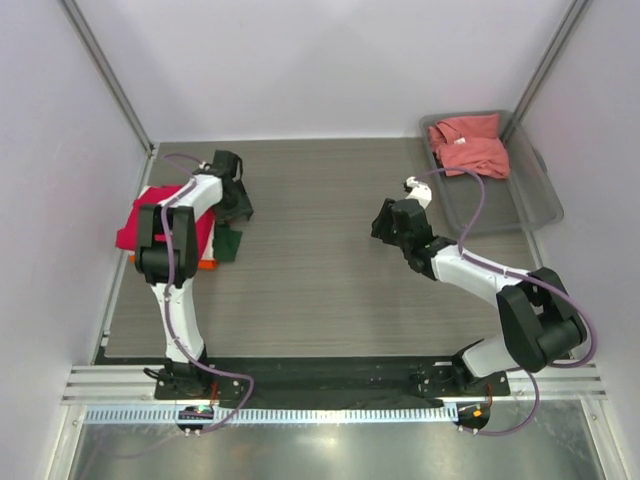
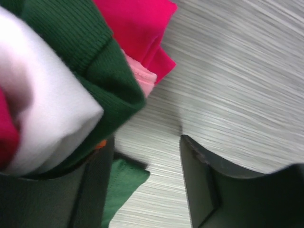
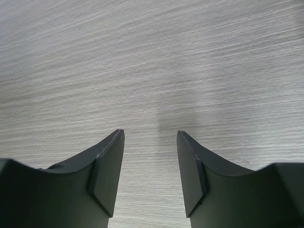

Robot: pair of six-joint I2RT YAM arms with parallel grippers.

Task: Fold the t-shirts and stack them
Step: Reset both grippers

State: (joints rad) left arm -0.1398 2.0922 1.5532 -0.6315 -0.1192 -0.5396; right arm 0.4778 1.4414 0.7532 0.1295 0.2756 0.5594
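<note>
A stack of folded t-shirts lies at the table's left side, a crimson one (image 1: 140, 222) on top, with an orange edge (image 1: 206, 264) and a dark green corner (image 1: 232, 244) showing below. My left gripper (image 1: 236, 208) stands open at the stack's right edge. In the left wrist view its gripper (image 2: 145, 147) frames bare table, its left finger against the dark green shirt (image 2: 102, 61), beside the cream-white (image 2: 52, 114), pink (image 2: 142, 76) and crimson (image 2: 137, 23) folds. A salmon-pink t-shirt (image 1: 468, 145) lies crumpled in the grey tray (image 1: 535, 200). My right gripper (image 1: 386, 222) (image 3: 149, 137) hangs open over bare table.
The grey plastic tray sits at the back right corner against the wall. White walls and metal posts close in the table on three sides. The wood-grain tabletop (image 1: 320, 230) stretches between the two arms.
</note>
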